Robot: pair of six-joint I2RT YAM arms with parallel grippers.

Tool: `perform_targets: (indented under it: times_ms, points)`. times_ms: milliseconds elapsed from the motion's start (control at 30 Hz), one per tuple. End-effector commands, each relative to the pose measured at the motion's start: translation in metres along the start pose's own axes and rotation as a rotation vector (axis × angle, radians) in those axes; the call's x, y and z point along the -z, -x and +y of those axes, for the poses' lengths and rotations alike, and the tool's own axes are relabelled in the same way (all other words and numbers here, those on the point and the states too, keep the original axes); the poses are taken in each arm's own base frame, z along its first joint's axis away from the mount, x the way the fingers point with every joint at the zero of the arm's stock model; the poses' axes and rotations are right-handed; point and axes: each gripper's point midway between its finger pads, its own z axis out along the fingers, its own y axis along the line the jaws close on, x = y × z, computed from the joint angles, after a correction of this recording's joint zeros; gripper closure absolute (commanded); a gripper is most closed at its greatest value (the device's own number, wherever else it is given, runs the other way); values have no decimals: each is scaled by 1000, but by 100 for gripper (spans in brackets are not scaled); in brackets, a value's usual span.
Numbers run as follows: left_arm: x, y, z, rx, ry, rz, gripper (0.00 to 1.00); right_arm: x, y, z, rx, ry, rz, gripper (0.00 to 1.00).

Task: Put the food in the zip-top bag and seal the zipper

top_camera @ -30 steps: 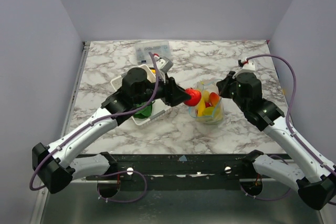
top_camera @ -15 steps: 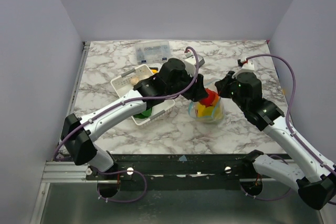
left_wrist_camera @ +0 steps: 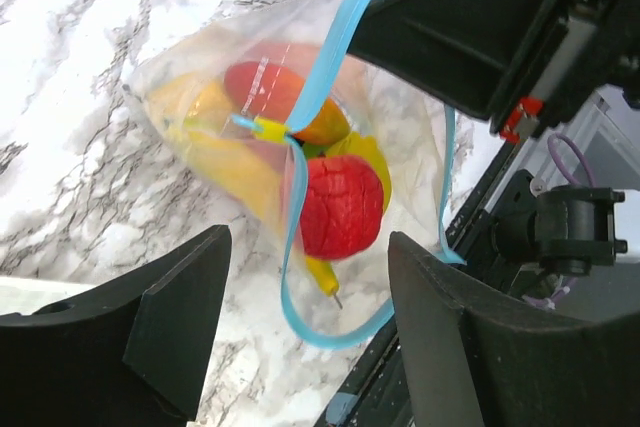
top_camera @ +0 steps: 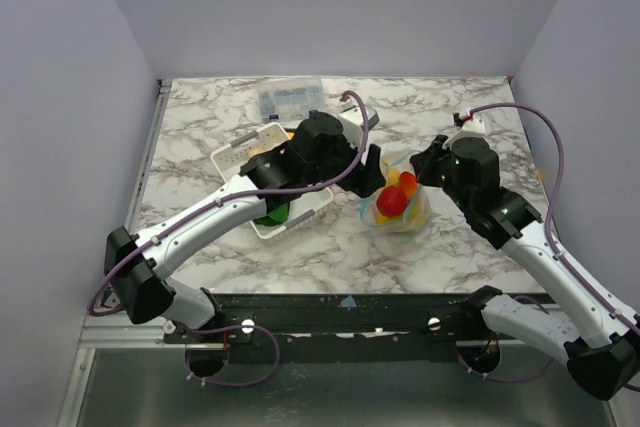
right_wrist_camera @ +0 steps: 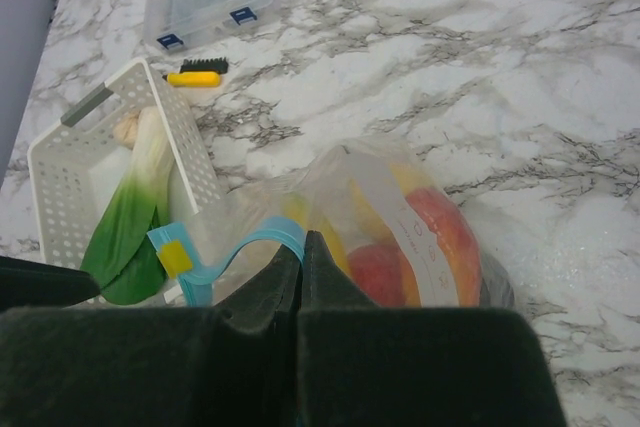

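The zip-top bag (top_camera: 408, 219) stands open at the table's middle, holding yellow, orange and red food. A red piece (top_camera: 392, 200) lies at the top of the pile, seen in the left wrist view (left_wrist_camera: 340, 207) just inside the blue zipper (left_wrist_camera: 340, 37). My left gripper (top_camera: 377, 175) hangs over the bag's mouth, open and empty (left_wrist_camera: 310, 332). My right gripper (top_camera: 425, 169) is shut on the zipper strip (right_wrist_camera: 255, 239) at the bag's right edge and holds the mouth up (right_wrist_camera: 303, 237). The bag's clear wall (right_wrist_camera: 372, 179) shows red and yellow pieces behind it.
A white perforated tray (top_camera: 232, 157) stands left of the bag under my left arm, with a green leek-like vegetable (right_wrist_camera: 125, 232) in it. A rigid clear box with blue labels (top_camera: 290, 97) and a yellow brush (right_wrist_camera: 195, 77) lie at the back.
My left gripper carried the red piece from beside the tray to the bag's mouth and let it go. The piece now rests in the bag. My right gripper stayed put.
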Motion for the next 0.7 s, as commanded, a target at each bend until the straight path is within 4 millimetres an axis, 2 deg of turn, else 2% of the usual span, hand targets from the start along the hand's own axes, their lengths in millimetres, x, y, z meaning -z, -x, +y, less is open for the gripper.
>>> perform_targets:
  times_ms: [0, 133, 300, 467, 567, 667]
  points:
    - [25, -20, 14, 4, 49, 11, 35, 1, 15, 11, -17, 40, -45, 99]
    - [20, -58, 11, 79, -7, 84, 35, 0, 14, 12, -19, 45, -43, 99]
    - [8, -85, 4, 157, -76, 131, 41, 1, 13, 13, -21, 51, -38, 99]
    - [0, -89, -1, 164, -116, 156, 53, 3, 13, 12, -24, 49, -38, 99]
    - [-2, -84, -4, 146, -131, 162, 66, 4, 13, 10, -22, 42, -38, 99]
    - [0, -71, -6, 114, -129, 149, 84, 5, 13, 9, -21, 37, -38, 99]
